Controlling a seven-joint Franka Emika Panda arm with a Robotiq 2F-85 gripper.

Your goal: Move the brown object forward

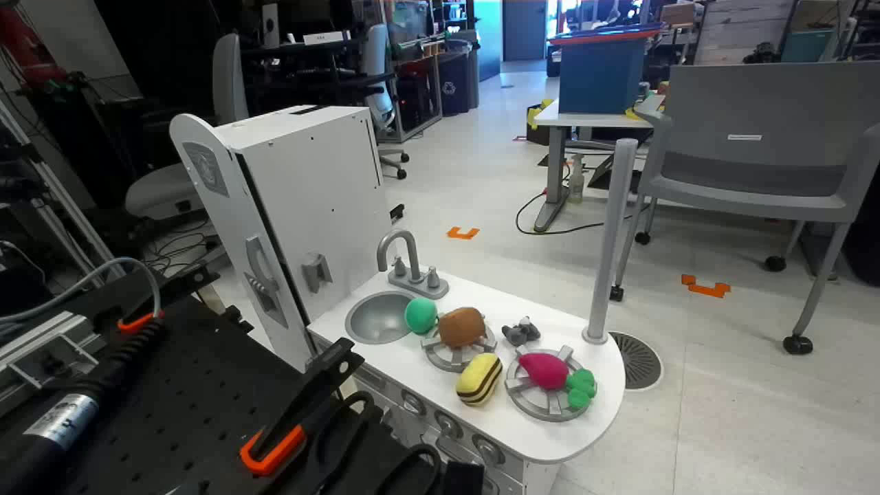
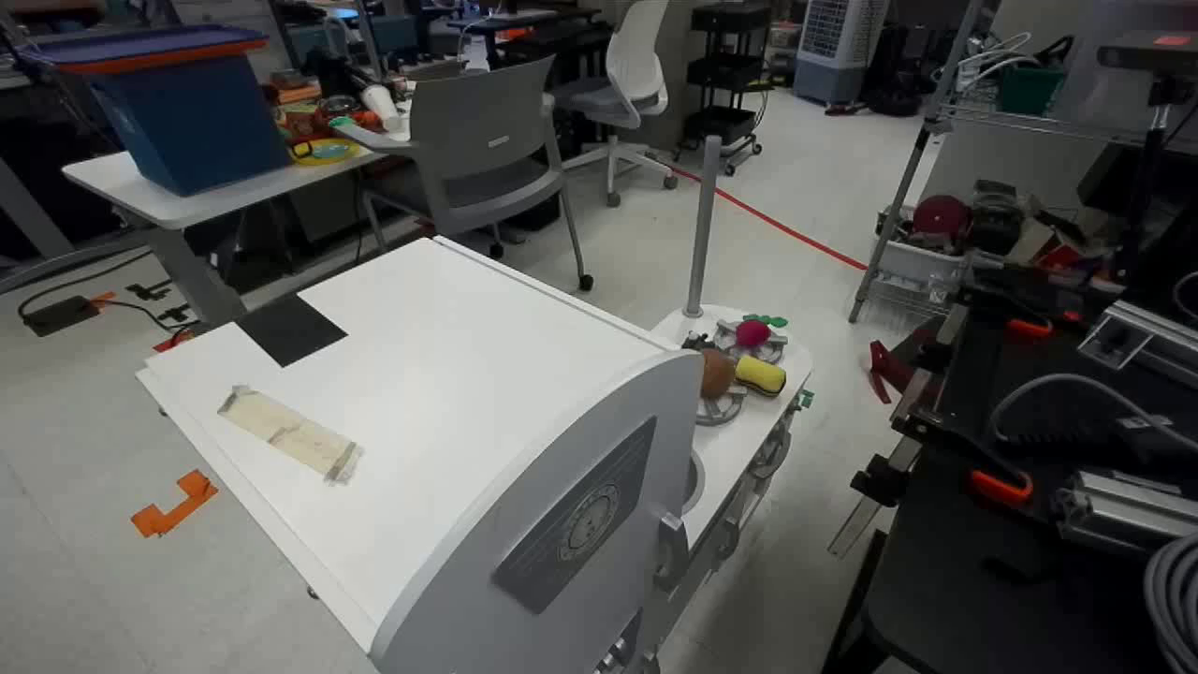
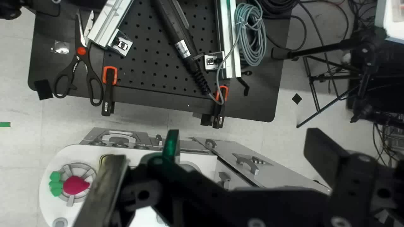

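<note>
Nearest us in an exterior view is the black table (image 1: 172, 412); past it, on the white counter (image 1: 509, 430), the brown lump (image 1: 462, 326) rests on the burner (image 1: 457, 357) beside the sink (image 1: 375, 322). At its sink side sits the green ball (image 1: 421, 315), touching or just apart, we cannot tell which, and on the table side lies the yellow striped piece (image 1: 479, 379). The brown lump is roundish, so we find no long axis to line up with. In an exterior view across the white cabinet (image 2: 449, 393), the cabinet's edge covers part of the brown lump, and no arm shows in either exterior view. Last, in the wrist view, the gripper (image 3: 245, 142) has its fingers (image 3: 323, 151) spread wide with nothing between them. We cannot see the brown lump there; sink and toy radish (image 3: 75, 185) both show, and since it sits between them, we judge it hidden behind the finger on the radish side, outside the gap. So the coming move, we think, calls for a shift toward the radish, then down; how far down we cannot tell.
</note>
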